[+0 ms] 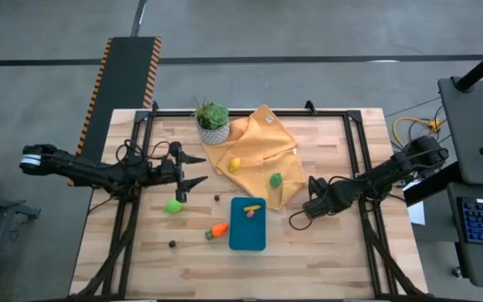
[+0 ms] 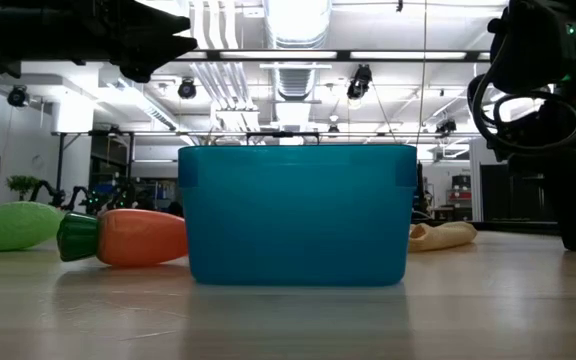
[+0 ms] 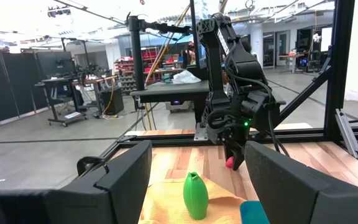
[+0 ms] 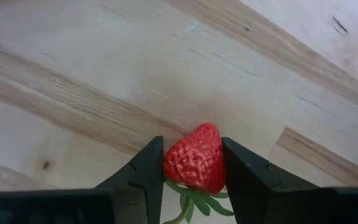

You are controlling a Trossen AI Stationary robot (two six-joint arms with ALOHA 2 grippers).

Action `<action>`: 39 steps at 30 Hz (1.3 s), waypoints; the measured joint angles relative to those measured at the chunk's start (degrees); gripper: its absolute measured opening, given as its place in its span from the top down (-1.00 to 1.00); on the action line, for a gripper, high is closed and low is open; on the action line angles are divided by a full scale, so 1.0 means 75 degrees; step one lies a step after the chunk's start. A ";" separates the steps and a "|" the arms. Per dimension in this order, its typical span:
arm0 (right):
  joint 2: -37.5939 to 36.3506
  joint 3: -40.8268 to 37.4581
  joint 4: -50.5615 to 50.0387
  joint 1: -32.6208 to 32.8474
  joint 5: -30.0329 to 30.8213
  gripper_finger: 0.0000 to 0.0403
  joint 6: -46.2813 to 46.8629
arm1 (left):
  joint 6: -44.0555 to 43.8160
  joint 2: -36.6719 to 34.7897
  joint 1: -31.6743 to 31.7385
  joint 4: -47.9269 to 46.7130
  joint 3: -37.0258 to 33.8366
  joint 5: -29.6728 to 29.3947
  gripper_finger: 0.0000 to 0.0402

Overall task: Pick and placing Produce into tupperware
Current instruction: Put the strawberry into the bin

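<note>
Tabletop from above: one teal tupperware [image 1: 247,224] near the front centre, holding what looks like a long yellow piece and a small pink one; loose produce around it counts one carrot [image 1: 217,230] just beside its left wall, one lime-green piece [image 1: 173,205], two small dark berries on the wood, one lemon [image 1: 235,164] and one green pear [image 1: 276,179] on the mustard cloth [image 1: 258,143]; one potted plant [image 1: 213,122] at the back. Left gripper [image 1: 193,170] hangs spread and empty over the left half; right gripper [image 1: 297,220] is down at the table to the container's right. Table-level view: container front, carrot touching or almost touching its side. Left wrist view: pear upright on the cloth, right arm beyond, something red at its fingertips. Right wrist view: one strawberry [image 4: 194,158] pinched between the right fingers [image 4: 145,171], wood beneath. Risk, as I judge it: the grip sits on rounded, tapering flanks, so the berry could squirt out on lifting.
</note>
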 joint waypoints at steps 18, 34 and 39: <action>-0.1293 -0.0006 0.1269 0.0813 0.3686 0.38 -0.1000 | -0.0008 0.0001 0.0001 0.0005 -0.0002 0.0000 -0.22; -0.1820 -0.0113 0.3191 0.1618 0.7402 0.39 -0.3322 | -0.0001 -0.0002 0.0001 0.0037 -0.0003 0.0000 -0.22; -0.1835 -0.0134 0.4070 0.1893 0.7406 0.39 -0.4782 | 0.0013 -0.0001 -0.0001 0.0037 -0.0003 -0.0003 -0.22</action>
